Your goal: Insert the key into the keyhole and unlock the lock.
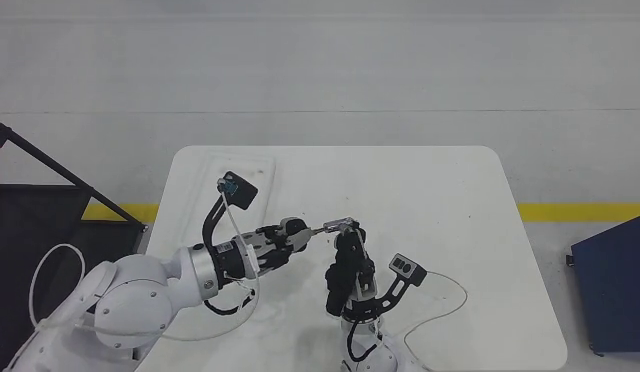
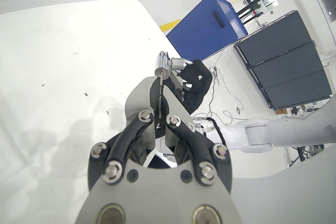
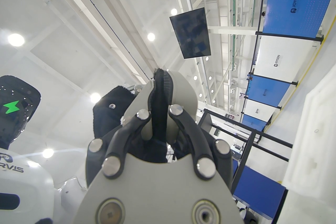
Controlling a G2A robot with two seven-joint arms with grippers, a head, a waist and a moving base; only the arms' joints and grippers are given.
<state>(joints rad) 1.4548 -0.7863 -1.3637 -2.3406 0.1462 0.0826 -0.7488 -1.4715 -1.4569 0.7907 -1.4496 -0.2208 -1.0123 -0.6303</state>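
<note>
The white table (image 1: 450,202) has rounded corners. A flat white tray (image 1: 240,164) lies on the surface close to its far left corner. A few small dark specks (image 2: 85,94) dot the bare surface elsewhere.

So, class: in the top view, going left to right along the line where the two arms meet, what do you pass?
Left gripper → key → lock. The right gripper overlaps the lock, so it is left out.
</note>
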